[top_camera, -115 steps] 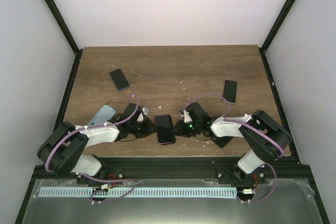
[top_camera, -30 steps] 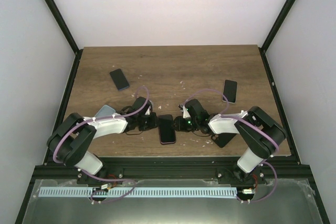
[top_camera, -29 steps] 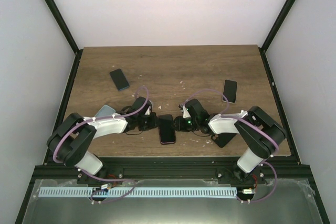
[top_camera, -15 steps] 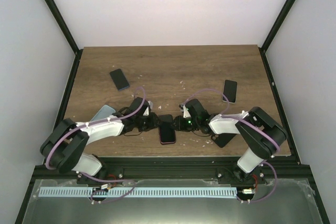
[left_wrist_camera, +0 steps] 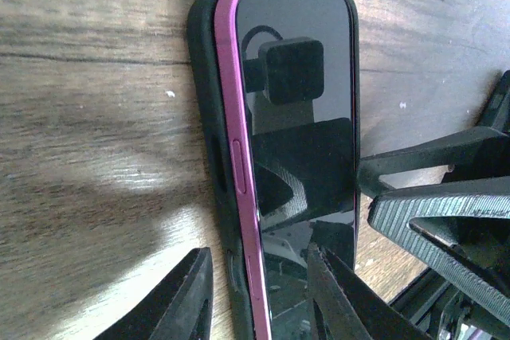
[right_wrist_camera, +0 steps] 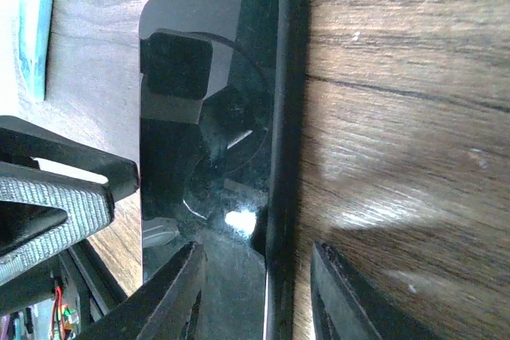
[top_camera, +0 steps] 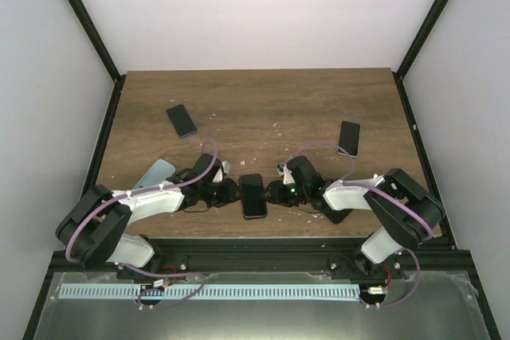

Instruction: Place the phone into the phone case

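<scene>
A phone [top_camera: 253, 194] with a magenta rim lies screen up in a black phone case, near the table's front edge between both arms. In the left wrist view the case's left wall [left_wrist_camera: 209, 117] stands outside the magenta rim of the phone [left_wrist_camera: 295, 117]. My left gripper [top_camera: 231, 191] is open; its jaws [left_wrist_camera: 263, 300] straddle that long edge, one finger on the wood, one over the screen. My right gripper [top_camera: 275, 193] is open and straddles the case's right wall [right_wrist_camera: 288, 117] beside the phone [right_wrist_camera: 207, 117], fingers either side [right_wrist_camera: 259, 296].
A dark phone [top_camera: 181, 120] lies at the back left and a black phone [top_camera: 349, 138] at the right. A light blue case [top_camera: 154, 174] lies beside my left arm and shows in the right wrist view [right_wrist_camera: 36, 21]. White crumbs dot the wood.
Both grippers stay at the phone's long sides. The phone has turned slightly and now lies straighter. The right gripper has shifted a little.
</scene>
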You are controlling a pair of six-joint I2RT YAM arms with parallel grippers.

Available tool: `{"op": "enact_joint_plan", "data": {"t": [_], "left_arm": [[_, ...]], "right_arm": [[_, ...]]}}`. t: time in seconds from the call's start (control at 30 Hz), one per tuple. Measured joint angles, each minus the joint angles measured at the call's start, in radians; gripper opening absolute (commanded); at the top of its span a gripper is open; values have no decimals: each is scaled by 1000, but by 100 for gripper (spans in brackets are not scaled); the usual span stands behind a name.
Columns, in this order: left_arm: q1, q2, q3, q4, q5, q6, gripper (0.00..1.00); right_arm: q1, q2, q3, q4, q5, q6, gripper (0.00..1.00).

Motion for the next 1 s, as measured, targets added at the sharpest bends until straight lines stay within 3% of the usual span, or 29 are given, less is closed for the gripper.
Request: {"op": "enact_joint_plan", "data": {"t": [0.57, 1.0], "left_arm": [[0, -5, -54, 56, 44, -19, 22], [0, -6, -84, 93, 64, -28, 22]], "right_arm": [[0, 7, -5, 68, -58, 85, 40], [0, -68, -5, -24, 27, 87, 43]]}}
